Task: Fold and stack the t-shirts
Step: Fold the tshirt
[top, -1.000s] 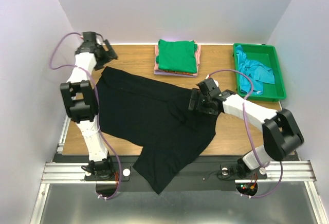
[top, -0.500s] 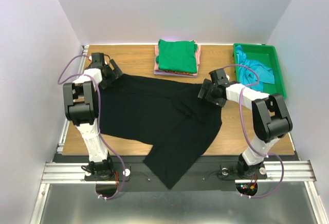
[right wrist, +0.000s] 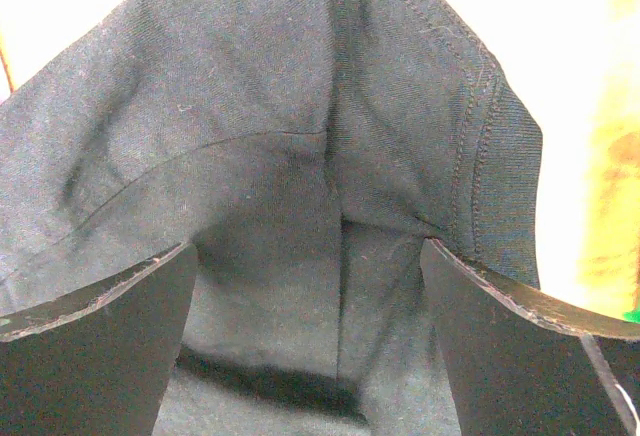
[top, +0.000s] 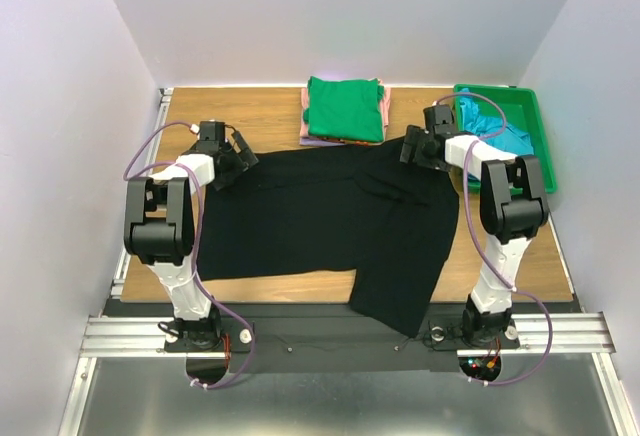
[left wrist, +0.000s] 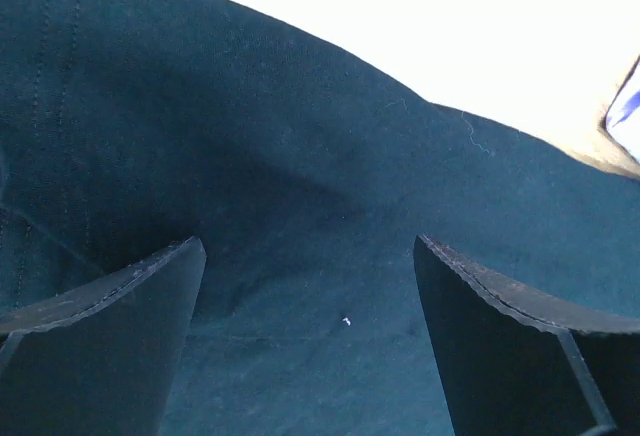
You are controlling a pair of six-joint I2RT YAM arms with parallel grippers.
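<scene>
The left tool (left wrist: 310, 246) is being shown open by its wrist camera. Its two fingers (left wrist: 110, 336) are standing wide apart, and black cloth is lying between and beyond them without being pinched. The right tool (right wrist: 310, 246) is being shown in the same state, with a stitched hem and a seam of the cloth seen between its parted fingers.

From above, the left tool (top: 228, 156) is being seen at the far left corner of the black t-shirt (top: 310, 221). The right tool (top: 418, 146) is at the far right corner, just beside the green tray (top: 537, 116).

The black t-shirt is lying spread over the middle of the wooden surface (top: 260, 111), and one part of it is hanging over the near edge. Behind it a folded stack is standing, with the green t-shirt (top: 345, 106) on top and the edges of the pink t-shirt (top: 387, 104) and the lilac t-shirt (top: 310, 139) showing under it. The teal t-shirt (top: 500, 136) is lying crumpled in the tray. The surface is being closed in by plain pale walls (top: 340, 16) on three sides, and a metal rail (top: 120, 334) is running along the near side.

Compared with half a second ago, the left tool has been moved inward from the far left corner of the surface, and the right tool has been moved farther back toward the tray. The far edge of the black t-shirt has been drawn straighter, and the hanging part has been shifted to the right.
</scene>
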